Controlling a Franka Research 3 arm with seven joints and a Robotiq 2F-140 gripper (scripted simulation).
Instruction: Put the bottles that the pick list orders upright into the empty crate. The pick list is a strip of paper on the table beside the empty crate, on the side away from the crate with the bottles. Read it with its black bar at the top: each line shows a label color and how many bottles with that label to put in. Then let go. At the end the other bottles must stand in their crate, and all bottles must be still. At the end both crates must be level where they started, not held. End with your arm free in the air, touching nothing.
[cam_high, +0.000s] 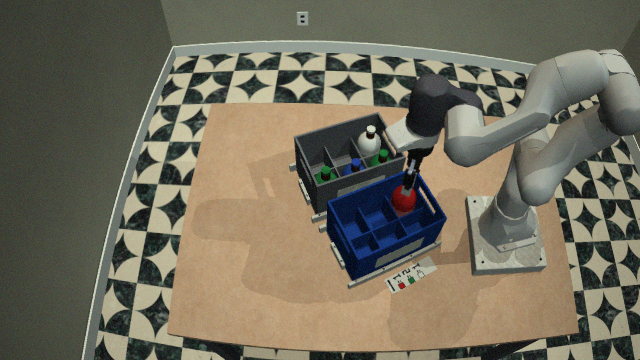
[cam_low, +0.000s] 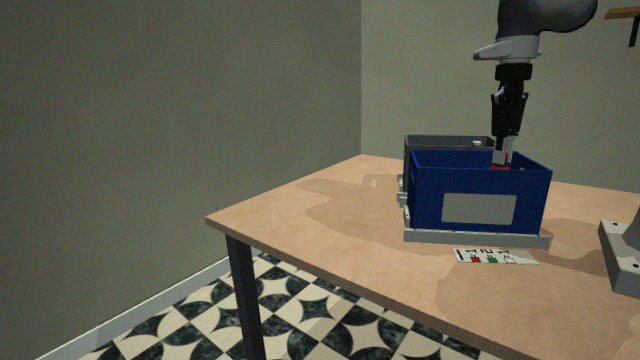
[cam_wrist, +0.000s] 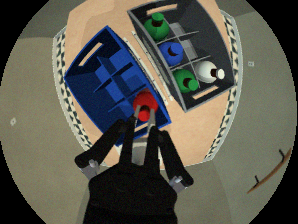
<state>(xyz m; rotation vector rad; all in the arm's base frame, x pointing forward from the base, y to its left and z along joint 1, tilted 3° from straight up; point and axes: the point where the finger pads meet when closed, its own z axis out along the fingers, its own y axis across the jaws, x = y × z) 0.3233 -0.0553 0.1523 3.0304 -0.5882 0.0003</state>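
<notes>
My gripper (cam_high: 408, 186) is shut on the neck of the red bottle (cam_high: 403, 199), which stands upright, low inside a back corner compartment of the blue crate (cam_high: 385, 225). In the side view only the bottle's top (cam_low: 500, 165) shows above the blue crate's rim (cam_low: 477, 195). The wrist view shows my fingers around the red bottle (cam_wrist: 144, 104). The grey crate (cam_high: 347, 159) holds two green bottles (cam_high: 325, 174) (cam_high: 382, 157), a blue bottle (cam_high: 355, 165) and a white bottle (cam_high: 369, 140). The pick list (cam_high: 411, 278) lies in front of the blue crate, with red, green and white marks.
The robot base (cam_high: 505, 240) stands on its plate to the right of the blue crate. The two crates stand side by side, almost touching. The blue crate's other compartments are empty.
</notes>
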